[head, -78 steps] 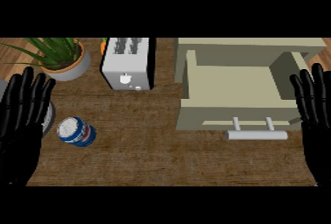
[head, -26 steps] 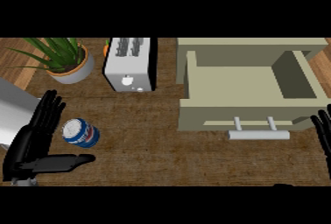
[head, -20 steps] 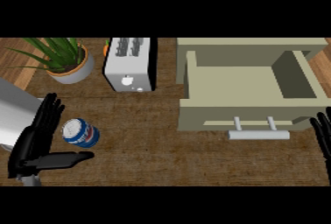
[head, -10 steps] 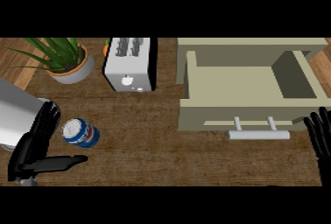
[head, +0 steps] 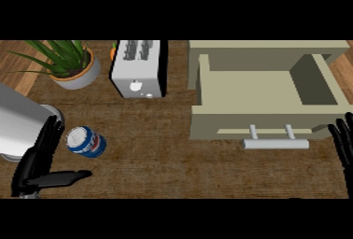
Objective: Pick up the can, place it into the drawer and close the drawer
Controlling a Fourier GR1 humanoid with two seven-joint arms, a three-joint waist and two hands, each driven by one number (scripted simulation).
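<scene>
While the left hand (head: 43, 161) stands spread just left of the can (head: 86, 142), fingers straight and thumb extended beneath it so the can sits in its opening ready for grasping, the drawer (head: 265, 95) lies open well to the right to receive it, with the right hand (head: 343, 144) resting open at the right edge.

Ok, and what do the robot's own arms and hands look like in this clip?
The left forearm is almost wholly out of view, with only a bit of grey showing at the wrist. The left hand is glossy black all over, with slim segmented fingers and a separate thumb. Of the right hand, only the same black fingers show at the view's edge; its forearm is out of view. No cables or markings are visible.
</scene>
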